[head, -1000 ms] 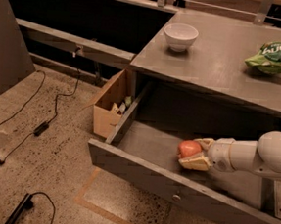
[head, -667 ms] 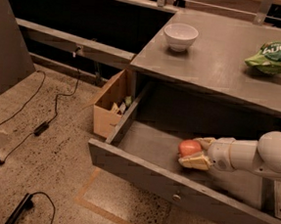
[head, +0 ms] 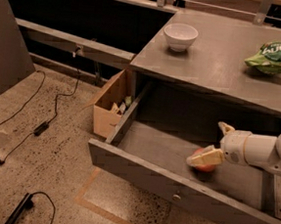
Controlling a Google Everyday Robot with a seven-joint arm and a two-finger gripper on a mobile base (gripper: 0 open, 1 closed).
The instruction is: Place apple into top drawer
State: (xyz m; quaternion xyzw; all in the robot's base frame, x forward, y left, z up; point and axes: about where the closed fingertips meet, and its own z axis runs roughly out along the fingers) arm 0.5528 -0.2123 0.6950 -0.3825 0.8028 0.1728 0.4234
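The top drawer [head: 140, 172] is pulled out wide, with its small round knob [head: 176, 197] on the front panel. The red-orange apple [head: 205, 167] lies on the drawer floor at the right of the middle, partly covered by one finger. My gripper [head: 205, 143] reaches into the drawer from the right on a white arm. Its fingers are spread: the lower finger [head: 205, 158] lies across the top of the apple and the other finger [head: 224, 127] points up and away from it.
On the counter top [head: 218, 67] above the drawer stand a white bowl [head: 180, 36] and a green snack bag [head: 272, 57]. A tan cardboard box [head: 107, 106] sits on the floor by the drawer's left side. Cables [head: 51, 121] lie on the floor at the left.
The fingers were open around the apple and are now spread wider, one raised off it. The apple sits a little further right and lower in the drawer.
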